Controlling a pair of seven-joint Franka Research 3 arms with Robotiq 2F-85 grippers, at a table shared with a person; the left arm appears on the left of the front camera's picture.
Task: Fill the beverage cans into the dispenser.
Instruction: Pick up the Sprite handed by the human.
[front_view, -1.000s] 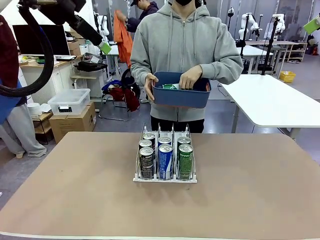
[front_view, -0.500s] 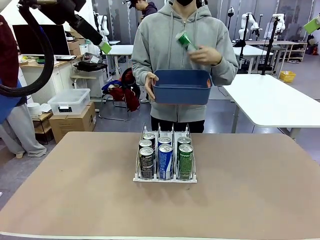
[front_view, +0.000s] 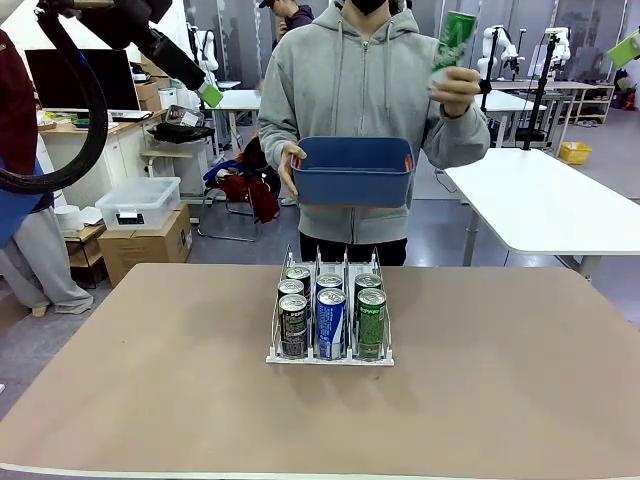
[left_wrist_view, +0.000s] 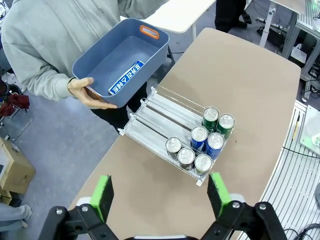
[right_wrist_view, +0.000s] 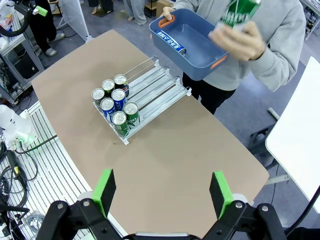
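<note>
Hovering wide open and empty: left end effector (left_wrist_view: 160, 192), right end effector (right_wrist_view: 162, 192). Held high in the person's hand (front_view: 458, 88) beyond the worktop (front_view: 150, 380), one green can (front_view: 457, 38) — looks light, stiff, slick, dentable; best gripped mid-body. Racked in the dispenser (front_view: 330, 361): three black cans (front_view: 293, 325), two blue-and-white cans (front_view: 330, 322), two green cans (front_view: 371, 320).

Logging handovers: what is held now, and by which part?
The person's raised hand grips a green metal beverage can by its lower end; the other hand holds the blue plastic tub by one end. The left gripper and right gripper hold nothing.
</note>
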